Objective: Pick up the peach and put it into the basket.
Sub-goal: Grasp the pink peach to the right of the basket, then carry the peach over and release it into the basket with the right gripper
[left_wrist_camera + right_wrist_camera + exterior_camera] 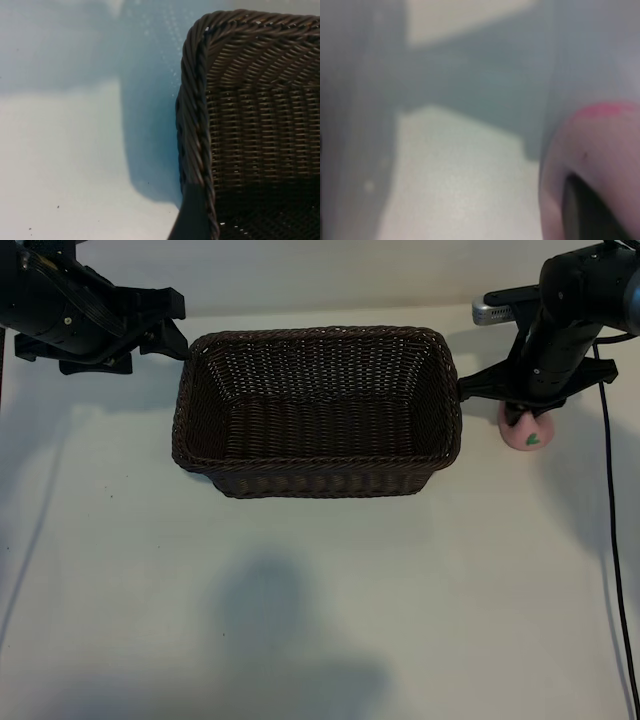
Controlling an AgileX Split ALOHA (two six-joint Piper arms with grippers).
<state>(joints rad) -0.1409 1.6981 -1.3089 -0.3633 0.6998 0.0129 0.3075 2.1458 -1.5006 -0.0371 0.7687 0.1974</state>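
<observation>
A white table (320,590) is seen from above, with a dark woven basket (316,485) standing near its middle, its long axis running side to side. The basket is empty.

The peach (530,434), small, round and pale pink with a green leaf mark, sits on the table just beside the basket's right end, outside it and not touching it. The right gripper (522,416) is directly over the peach, pointing down, so its dark body hides the top of the fruit. In the right wrist view the peach (600,165) fills one side of the picture, very close to the lens. From these views I cannot tell whether the fingers are already pressed against the fruit or only standing around it; the grip looks to be in the act of closing, but that is a judgement.

The left gripper (170,340) hovers at the basket's far left corner, fingers spread wide and holding nothing. Its wrist view shows only the basket's corner rim (197,125) and bare table. It is well apart from the peach, with the whole length of the basket between them.

The relation that matters: the peach lies at the right arm's side, right under its gripper, and the basket's opening lies to the left of it. The coming move probably calls for a lift high enough to clear the near rim, then a short carry leftward over the basket.
</observation>
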